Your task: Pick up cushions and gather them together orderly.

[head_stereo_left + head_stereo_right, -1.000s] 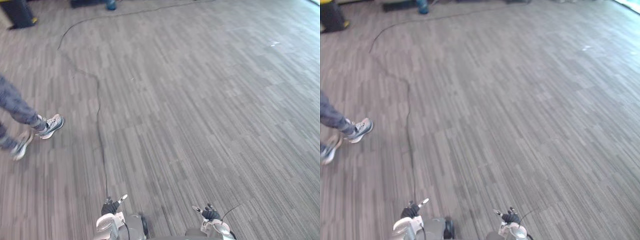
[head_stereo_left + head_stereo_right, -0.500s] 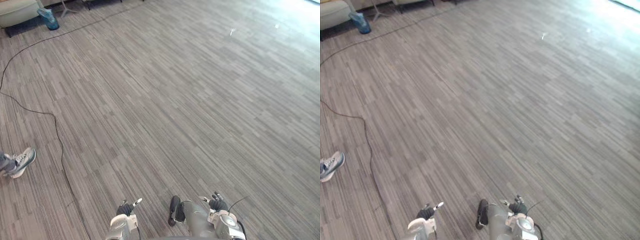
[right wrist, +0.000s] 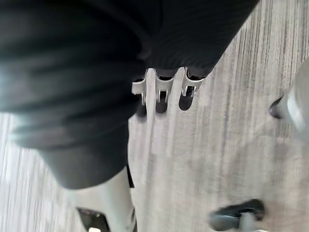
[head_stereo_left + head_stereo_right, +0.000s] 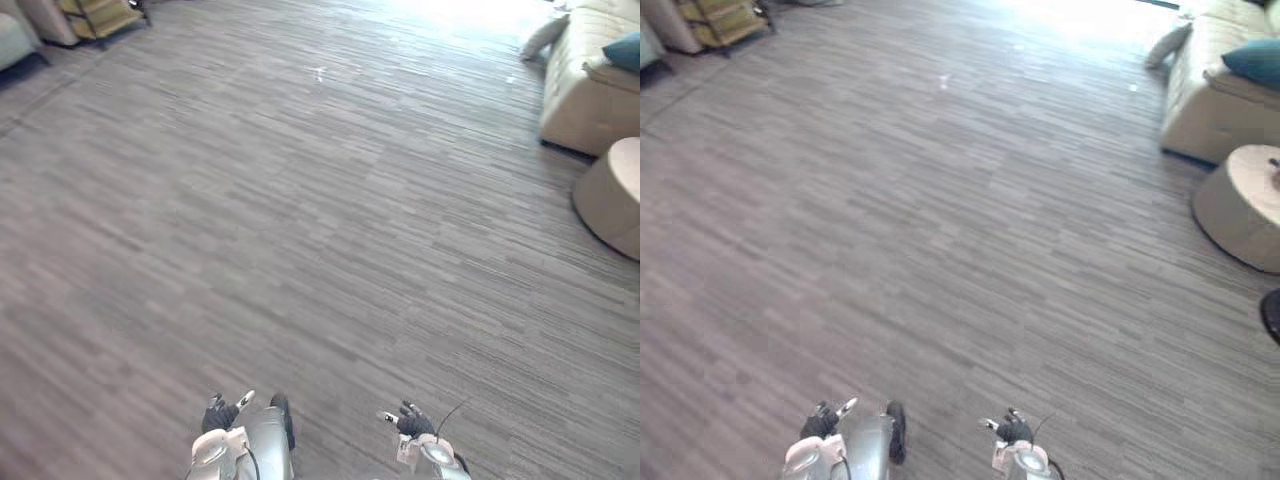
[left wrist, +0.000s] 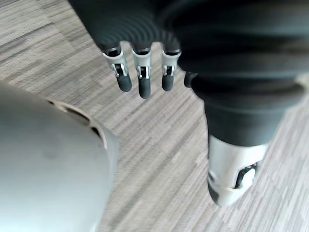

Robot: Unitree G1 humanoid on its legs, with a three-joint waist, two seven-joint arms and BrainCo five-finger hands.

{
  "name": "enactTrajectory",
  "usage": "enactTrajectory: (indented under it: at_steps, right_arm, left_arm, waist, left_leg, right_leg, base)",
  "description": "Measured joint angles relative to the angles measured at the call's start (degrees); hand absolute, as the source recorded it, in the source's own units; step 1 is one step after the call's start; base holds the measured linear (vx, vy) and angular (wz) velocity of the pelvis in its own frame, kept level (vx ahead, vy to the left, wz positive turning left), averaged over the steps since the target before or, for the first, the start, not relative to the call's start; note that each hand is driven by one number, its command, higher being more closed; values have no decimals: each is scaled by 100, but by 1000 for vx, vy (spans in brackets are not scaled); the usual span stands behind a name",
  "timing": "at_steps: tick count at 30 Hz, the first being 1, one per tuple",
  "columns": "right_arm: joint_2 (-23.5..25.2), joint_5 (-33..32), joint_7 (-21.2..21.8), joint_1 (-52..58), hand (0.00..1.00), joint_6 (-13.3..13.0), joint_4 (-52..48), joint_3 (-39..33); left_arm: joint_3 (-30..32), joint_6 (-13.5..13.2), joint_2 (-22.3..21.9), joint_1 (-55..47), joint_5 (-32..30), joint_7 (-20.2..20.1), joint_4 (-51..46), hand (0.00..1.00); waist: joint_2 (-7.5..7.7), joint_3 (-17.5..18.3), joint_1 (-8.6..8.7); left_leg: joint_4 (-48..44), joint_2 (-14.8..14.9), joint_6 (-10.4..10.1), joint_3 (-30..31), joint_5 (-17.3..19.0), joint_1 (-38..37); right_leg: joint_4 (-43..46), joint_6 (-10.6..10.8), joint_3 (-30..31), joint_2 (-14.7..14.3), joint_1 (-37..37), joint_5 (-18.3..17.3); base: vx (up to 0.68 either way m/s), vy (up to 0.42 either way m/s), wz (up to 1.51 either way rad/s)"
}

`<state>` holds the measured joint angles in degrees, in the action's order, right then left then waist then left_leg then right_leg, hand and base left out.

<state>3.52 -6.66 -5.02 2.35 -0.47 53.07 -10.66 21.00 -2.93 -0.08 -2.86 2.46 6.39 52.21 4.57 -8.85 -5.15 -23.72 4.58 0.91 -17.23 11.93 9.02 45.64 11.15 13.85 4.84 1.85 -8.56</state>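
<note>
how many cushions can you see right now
2: a teal cushion on the sofa at far right, a pale cushion by its far end; more may be hidden.

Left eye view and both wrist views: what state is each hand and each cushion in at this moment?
Left hand: open, fingers relaxed, holding nothing.
Right hand: open, holding nothing.
Teal cushion: lying on the sofa, not yet picked up.
Beige cushion: propped at the sofa's far end, not yet picked up.
</note>
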Motion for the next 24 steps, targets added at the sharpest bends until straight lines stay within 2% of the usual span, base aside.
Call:
enactTrajectory:
  at_steps: [1,2,3,5,7,8,9,10,11,12,13,14,15,16,17,18,19,20,21,22,23,24]
  right_arm:
    - [-1,0,17,1,0,-25,-6,1]
    - [0,2,24,21,0,-52,-38,-3]
    - [0,32,39,-4,0,-68,-131,-12]
    - [0,62,48,-21,0,-97,-280,-12]
    - [-24,107,53,-119,0,-126,-265,-82]
    - [-45,108,55,-131,0,-131,-270,-148]
    - [-54,109,53,-133,0,-125,-270,-170]
    - [-103,124,53,-128,0,-116,-222,-215]
    - [-140,126,58,-127,0,-107,-213,-219]
    - [-174,135,58,-127,0,-90,-229,-222]
    - [-271,191,58,-142,0,-94,-251,-226]
    - [-368,209,68,-167,0,-101,-280,-235]
    - [-387,209,69,-180,0,-96,-280,-256]
    - [-396,206,53,-201,0,-79,-280,-253]
    - [-400,202,37,-254,0,-63,-264,-232]
    - [-366,191,31,-268,0,-37,-236,-204]
    - [-274,160,26,-249,0,-12,-190,-129]
    - [-174,150,27,-244,0,13,-177,-5]
    - [-147,151,26,-230,0,14,-174,24]
    - [-115,147,27,-236,0,17,-143,44]
    - [-116,147,27,-237,0,21,-140,65]
    - [-126,152,29,-244,0,35,-47,69]
  left_arm:
    - [-12,19,-8,59,-2,2,57,0]
    - [-47,71,-63,118,-3,2,192,0]
    - [-101,76,-128,195,-3,0,264,0]
    - [-239,79,-165,288,-4,-7,361,0]
    - [-356,89,-178,466,-9,-16,507,0]
    - [-555,87,-172,507,-12,-32,564,0]
    - [-649,86,-169,498,-20,-44,575,0]
    - [-734,83,-168,473,-153,-80,585,0]
    - [-729,88,-203,408,-206,-96,601,0]
    - [-705,92,-301,378,-245,-105,628,0]
    - [-681,92,-353,373,-311,-117,671,0]
    - [-716,91,-346,375,-379,-134,686,0]
    - [-703,91,-360,376,-402,-131,686,0]
    - [-631,102,-342,376,-408,-127,674,0]
    - [-579,107,-316,296,-406,-125,572,0]
    - [-502,102,-319,242,-402,-123,418,0]
    - [-451,90,-284,193,-394,-106,221,0]
    - [-453,63,-232,117,-360,-96,14,0]
    - [-451,56,-225,82,-347,-92,-23,0]
    - [-452,-8,-218,10,-315,-89,-152,0]
    - [-452,-27,-220,-12,-291,-88,-195,0]
    - [-414,-70,-198,-37,-219,-80,-224,0]
  waist:
    - [-1,2,35]
    - [-129,-55,124]
    - [-209,-46,186]
    - [-345,-49,223]
    - [-289,-84,339]
    - [-259,-101,422]
    - [-240,-111,449]
    - [-165,-109,479]
    - [-165,-106,511]
    - [-224,-73,551]
    - [-433,-60,556]
    - [-615,-73,577]
    - [-678,-82,581]
    - [-773,-123,585]
    - [-870,-210,554]
    - [-884,-293,536]
    - [-785,-355,456]
    - [-639,-358,424]
    - [-593,-337,420]
    - [-567,-295,364]
    - [-587,-295,331]
    - [-589,-296,198]
  left_leg:
    - [140,-30,-2,-2,77,-270]
    - [483,-53,-6,-115,191,-849]
    - [839,-53,31,-272,284,-1300]
    - [1234,-52,-66,-364,426,-1759]
    - [1504,-73,-68,-436,453,-2278]
    - [1602,-81,-67,-369,453,-2555]
    - [1652,-120,-68,-326,453,-2642]
    - [1792,-285,-68,-120,453,-2974]
    - [1802,-331,-68,3,453,-3161]
    - [1738,-277,-74,102,446,-3271]
    - [1496,-118,-205,193,362,-3253]
    - [672,66,-336,416,254,-2966]
    - [79,165,-454,534,124,-2727]
    - [-1321,375,-715,805,-574,-2099]
    - [-2723,642,-968,899,-832,-1525]
    - [-3473,864,-913,810,-702,-1222]
    - [-4048,982,-858,673,-482,-877]
    - [-4111,982,-768,518,-301,-426]
    - [-4050,985,-732,460,-242,-232]
    - [-3631,990,-646,311,-96,298]
    - [-3347,966,-600,263,-34,465]
    - [-2053,758,-553,216,38,759]
  right_leg:
    - [512,-2,-154,8,-217,-12]
    - [1338,-210,-624,-1,-695,-241]
    - [1610,-491,-1115,1,-1238,-442]
    - [1438,-695,-1772,2,-1927,-657]
    - [426,-935,-2399,-40,-2428,-772]
    - [-749,-1002,-2541,-135,-2568,-574]
    - [-1314,-1016,-2547,-176,-2588,-348]
    - [-2450,-1142,-2452,-198,-2583,263]
    - [-2422,-1412,-2290,-209,-2568,847]
    - [-2106,-1615,-2274,-215,-2605,941]
    - [-1671,-1641,-2370,-234,-2662,500]
    - [-1388,-1671,-2465,-295,-2611,121]
    - [-1358,-1700,-2485,-352,-2533,-17]
    - [-1453,-1744,-2451,-501,-2252,-200]
    - [-1751,-1813,-2356,-729,-1788,-301]
    - [-1984,-1871,-2248,-872,-1370,-345]
    - [-2294,-1933,-2064,-957,-795,-416]
    - [-2741,-1955,-1824,-958,-206,-458]
    - [-2907,-1952,-1729,-955,-36,-462]
    - [-3299,-1939,-1426,-944,359,-469]
    - [-3439,-1926,-1295,-935,525,-471]
    - [-3739,-1816,-938,-778,914,-542]
  base:
    - [720,335,-80]
    - [549,241,-68]
    - [515,237,-69]
    - [430,194,-52]
    - [616,140,-10]
    - [535,31,24]
    - [681,-34,47]
    - [602,-61,44]
    - [769,-108,44]
    - [536,-102,25]
    - [782,-184,21]
    - [506,-131,12]
    - [774,-209,0]
    - [531,-123,-31]
    - [808,-149,-52]
    - [564,-54,-76]
    - [804,-56,-86]
    - [630,-34,-78]
    - [698,-5,-93]
    - [434,40,-79]
    - [728,156,-125]
    - [513,135,-92]
